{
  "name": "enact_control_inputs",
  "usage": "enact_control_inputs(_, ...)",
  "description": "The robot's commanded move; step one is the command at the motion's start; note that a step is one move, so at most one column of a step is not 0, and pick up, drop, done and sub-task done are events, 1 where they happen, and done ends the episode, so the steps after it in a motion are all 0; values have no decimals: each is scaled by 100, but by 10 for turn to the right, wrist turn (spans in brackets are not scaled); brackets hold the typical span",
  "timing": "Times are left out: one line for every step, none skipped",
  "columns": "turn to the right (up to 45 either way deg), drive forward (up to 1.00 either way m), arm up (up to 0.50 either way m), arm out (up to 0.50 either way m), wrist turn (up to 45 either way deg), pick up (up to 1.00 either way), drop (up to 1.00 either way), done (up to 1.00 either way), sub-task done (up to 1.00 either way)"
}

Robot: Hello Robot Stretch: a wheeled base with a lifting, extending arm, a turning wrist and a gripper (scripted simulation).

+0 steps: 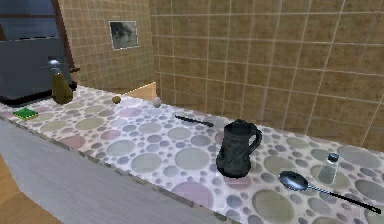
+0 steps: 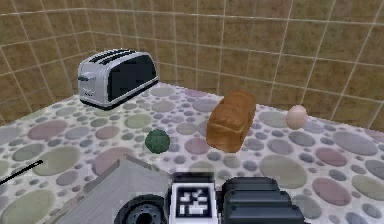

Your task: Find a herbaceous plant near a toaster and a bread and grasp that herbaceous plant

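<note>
A silver and black toaster [image 2: 118, 78] stands at the back of the pebble-patterned counter [image 2: 330, 165]. To its right lies a brown loaf of bread [image 2: 232, 120]. A small dark green round thing [image 2: 157, 141] sits on the counter in front of them, between toaster and loaf. At the arm side view's bottom edge rises the arm's dark bar [image 2: 258, 203] with a white marked square [image 2: 195, 198]. Left of it is the gripper's grey and dark body [image 2: 135, 205]. Its far end cannot be made out, so I cannot tell whether it holds anything.
An egg [image 2: 296, 116] lies right of the loaf. In the forward view the counter carries a dark mug [image 1: 238, 148], a ladle [image 1: 300, 182], a shaker [image 1: 333, 165], a knife [image 1: 195, 120], an olive bottle [image 1: 60, 82] and a dark appliance [image 1: 30, 60]. Tiled walls stand behind.
</note>
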Motion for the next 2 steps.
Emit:
enact_control_inputs(0, 0, 0, 26, 0, 0, 0, 0, 0)
enact_control_inputs(0, 0, 0, 0, 450, 0, 0, 0, 0)
